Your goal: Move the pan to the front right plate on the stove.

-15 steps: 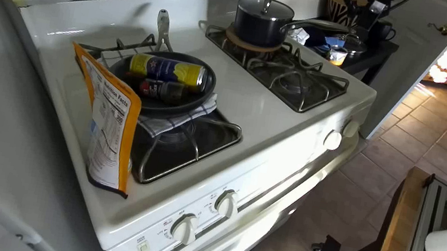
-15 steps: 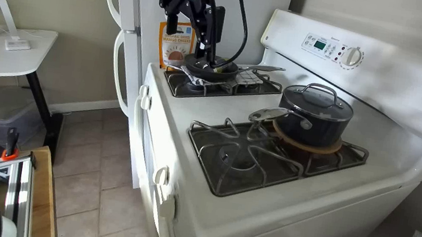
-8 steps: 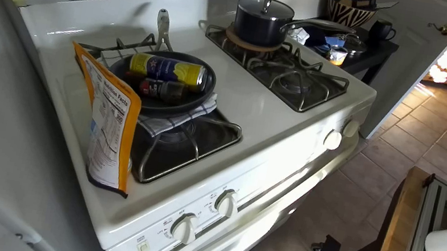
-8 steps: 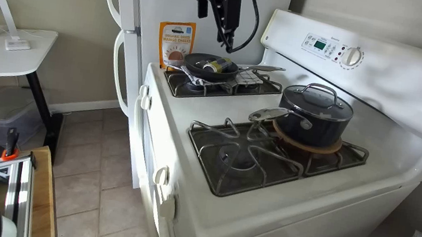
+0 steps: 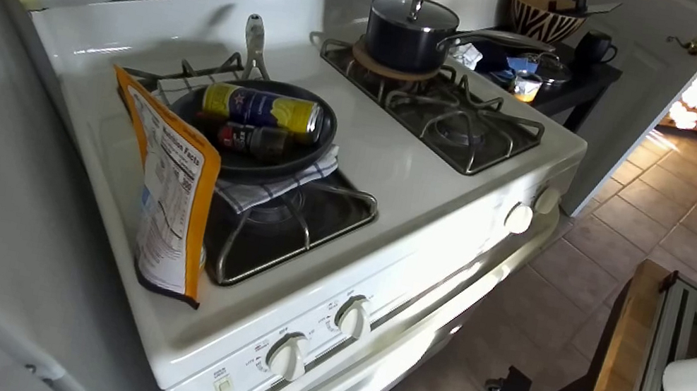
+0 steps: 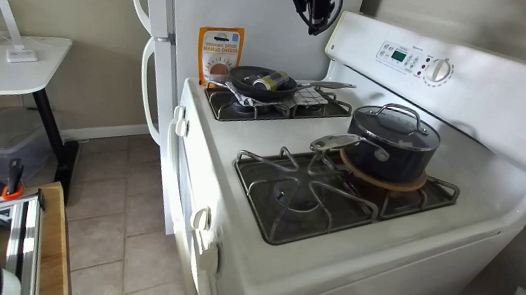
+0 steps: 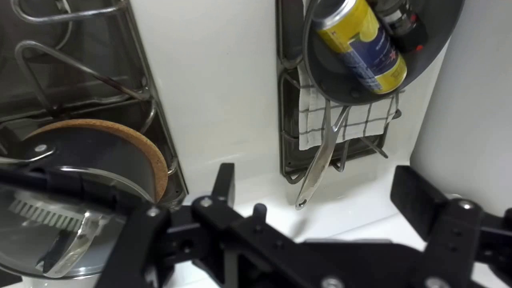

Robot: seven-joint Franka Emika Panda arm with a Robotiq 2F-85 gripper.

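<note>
Wrist view: the claw point(image 7: 315, 180) stands with its two fingers point(image 7: 416, 200) wide apart, and the end of the pan's handle point(image 7: 320, 166) shows beyond the gap. In an exterior view only the claw's lower part comes in at the top edge, well above the pan point(image 6: 261, 92) and apart from it.

The pan rests on a checked cloth point(image 7: 364, 122) over the left grates point(image 5: 307, 235) of the stove point(image 5: 401, 140), its handle pointing towards the back panel point(image 6: 481, 74). The cloth sticks out from under it at front and back. In the pan, a yellow and blue can point(image 5: 263, 110) and a dark bottle point(image 5: 254, 139) lie on their sides, just beside each other; whether they touch is hard to tell.

A bag point(image 6: 219, 58) of dried mango stands roughly upright near the pan, on the side towards the fridge point(image 6: 260, 10).

On the right half of the stove, the front right plate point(image 6: 308, 181) lies well apart from the pan. Behind that plate, the lidded pot point(image 6: 389, 156) sits on a cork trivet point(image 7: 161, 174). White knobs point(image 5: 289, 357) run along the stove's front.
</note>
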